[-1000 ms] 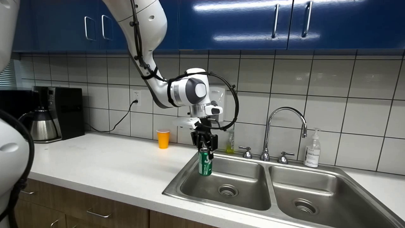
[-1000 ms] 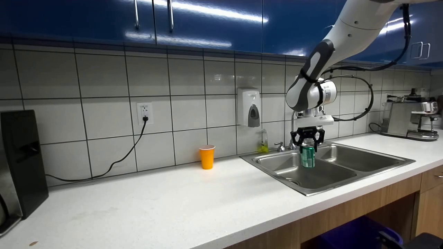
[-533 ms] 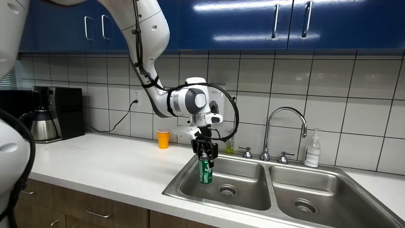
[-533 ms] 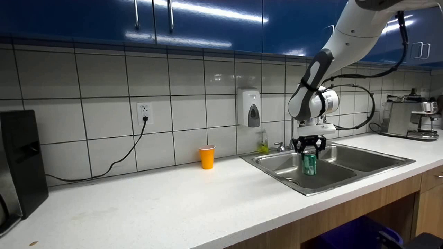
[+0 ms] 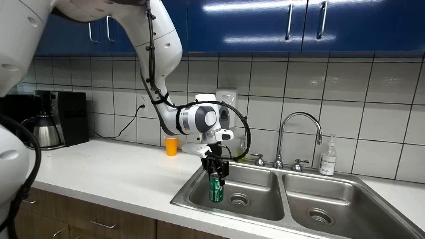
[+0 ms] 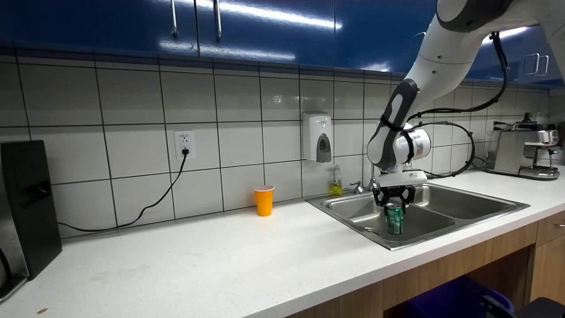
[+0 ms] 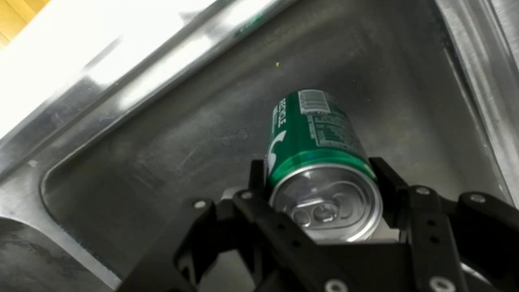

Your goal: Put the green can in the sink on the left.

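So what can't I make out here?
Green can: underside hidden by its body and small print blurred, wrist view; contact with the sink floor unclear.
Orange cup: contents, if any, hidden by its wall, both exterior views.
Blue bin: lower part cut off by bottom edge, in an exterior view.

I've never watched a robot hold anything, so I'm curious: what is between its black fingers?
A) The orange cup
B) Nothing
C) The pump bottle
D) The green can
D: the wrist view shows the green can between the two black fingers of the gripper, one at each side, while the orange cup stands apart on the counter.
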`<state>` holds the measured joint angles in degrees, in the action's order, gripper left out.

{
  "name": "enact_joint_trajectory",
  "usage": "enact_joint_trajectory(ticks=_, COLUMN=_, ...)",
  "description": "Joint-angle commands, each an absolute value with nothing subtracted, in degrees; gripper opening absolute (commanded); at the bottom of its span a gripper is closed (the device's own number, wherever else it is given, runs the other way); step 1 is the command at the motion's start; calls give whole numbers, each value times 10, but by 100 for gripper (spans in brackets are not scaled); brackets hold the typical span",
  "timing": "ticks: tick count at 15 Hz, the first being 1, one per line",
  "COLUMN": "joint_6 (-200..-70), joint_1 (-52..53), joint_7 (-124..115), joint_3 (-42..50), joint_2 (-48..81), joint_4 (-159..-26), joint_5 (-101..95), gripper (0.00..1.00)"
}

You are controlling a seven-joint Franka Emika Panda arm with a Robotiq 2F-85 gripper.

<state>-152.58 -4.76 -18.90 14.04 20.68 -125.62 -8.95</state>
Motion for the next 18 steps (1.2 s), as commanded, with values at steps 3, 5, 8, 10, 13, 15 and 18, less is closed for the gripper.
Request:
enact_joint_trajectory(ticks=3, joint_6=-1542, joint_1=-40, joint_7=-190, joint_3=143, joint_2=258, joint_4=-1216, joint_5=-79, gripper=39)
enact_joint_trajectory(ticks=5, joint_6=-1545, joint_1=-37, joint_7=-190, joint_3=144, joint_2=276, joint_4=-1202, joint_5=-77, gripper=39)
enact_joint_trajectory(ticks=8, joint_6=-1548, joint_1=-33, joint_7=-192, joint_3=146, joint_2=306, joint_4=-1175, joint_5=-74, gripper=39)
enact_joint_trajectory(ticks=10, joint_6=-1547, joint_1=-31, joint_7=-192, joint_3=146, joint_2=327, joint_4=-1155, joint_5=-71, gripper=39)
enact_joint_trajectory(ticks=13, joint_6=-1545, joint_1=-30, joint_7=-192, joint_3=147, joint_2=357, joint_4=-1127, joint_5=-67, gripper=39)
enact_joint_trajectory(ticks=15, joint_6=-1544, joint_1=-31, joint_7=-191, joint_3=147, joint_2=374, joint_4=-1110, joint_5=-62, gripper=39)
enact_joint_trajectory(ticks=18, joint_6=-1543, joint_1=-31, joint_7=-190, joint_3=148, joint_2=396, joint_4=-1090, joint_5=-52, gripper=39)
